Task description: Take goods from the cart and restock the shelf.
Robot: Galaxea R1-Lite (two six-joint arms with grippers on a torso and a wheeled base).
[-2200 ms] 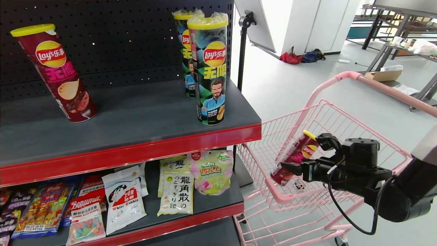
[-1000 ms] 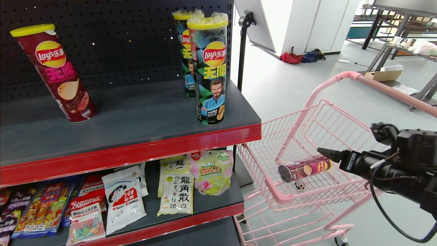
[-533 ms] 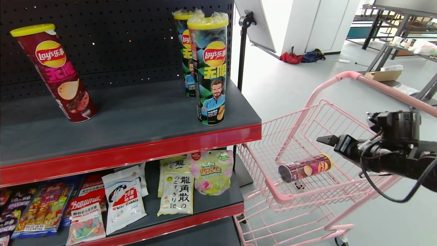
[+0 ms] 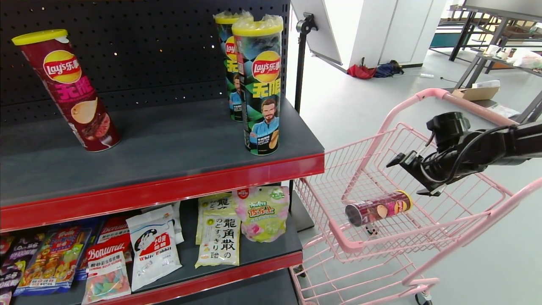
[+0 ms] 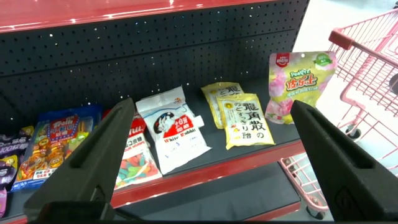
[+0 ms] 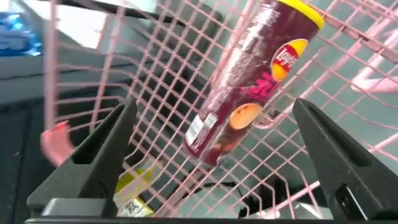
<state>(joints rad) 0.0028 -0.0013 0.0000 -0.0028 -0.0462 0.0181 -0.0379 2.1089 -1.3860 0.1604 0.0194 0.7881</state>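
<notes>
Right tool (image 4: 405, 178) higher, agape above one can (image 4: 378, 208); three cans (image 4: 258, 89) on shelf (image 4: 169, 144).

Surfaces around the shelf board (image 4: 169, 144): matt metal, glossy packaging.

Shelf board smooth, matt dark grey, painted-metal look; its front edge strip (image 4: 169, 188) glossy red. Pegboard (image 4: 148, 51) behind the board: matt black perforated sheet. On the board, 2 green cans (image 4: 259, 93) and 1 red can (image 4: 74, 91): glossy printed sleeves, yellow plastic lids, crinkled clear film over the green cans' lids. Under the board, snack bags (image 4: 154, 250) in shiny plastic film. Right of the board, cart (image 4: 427, 92) of pink-coated metal wire and tube, slight sheen. In it, chip can (image 4: 378, 208): glossy maroon sleeve, yellow plastic lid, shiny metallic base. Right gripper (image 4: 404, 178) and left gripper (image 5: 212, 104): smooth matt black plastic.
</notes>
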